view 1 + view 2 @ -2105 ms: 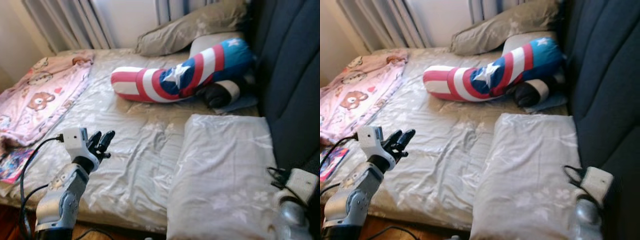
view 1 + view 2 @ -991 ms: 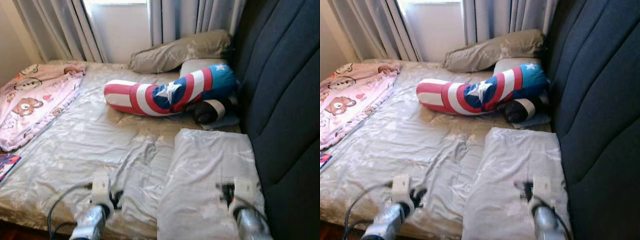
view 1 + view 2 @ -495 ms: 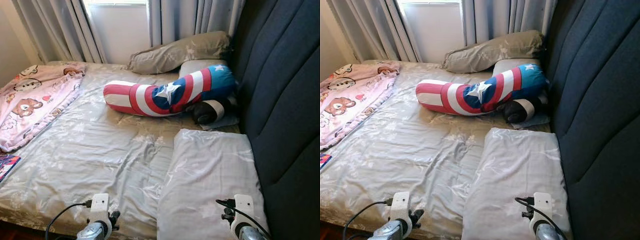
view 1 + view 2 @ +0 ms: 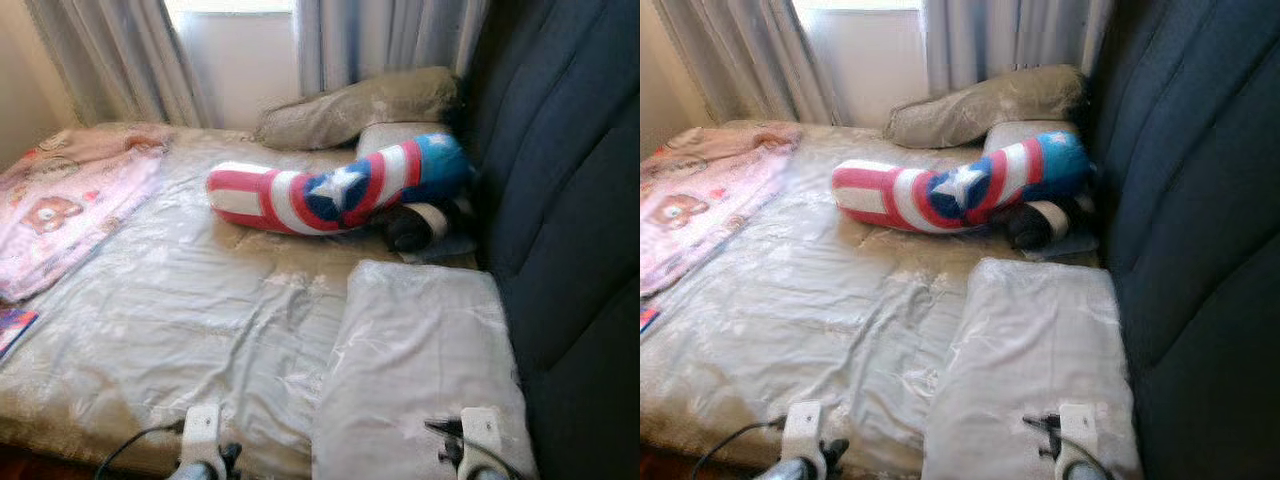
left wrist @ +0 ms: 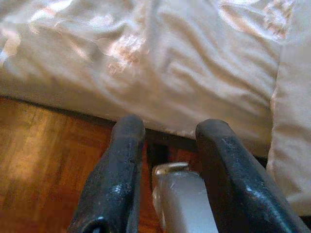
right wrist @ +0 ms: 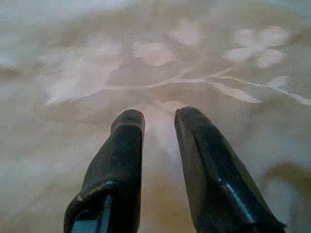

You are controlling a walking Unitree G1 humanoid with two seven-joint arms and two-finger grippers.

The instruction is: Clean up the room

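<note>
Now both arms are low, much as a moment ago — no reach is under way yet, I'd judge. Left to right on the bed [image 4: 180, 330]: a pink bear-print blanket [image 4: 60, 210] lies rumpled along the far left edge, a red, white and blue bolster [image 4: 330, 190] sprawls across the middle near two grey pillows [image 4: 360, 100], and a grey floral pillow [image 4: 420, 350] sits by the dark headboard [image 4: 560, 200]. The left gripper [image 5: 167, 160] hangs fairly wide, empty, over the bed's edge (wooden floor [image 5: 34, 160] beneath); the right gripper [image 6: 158, 145] is narrow, empty, just above the floral pillow.
</note>
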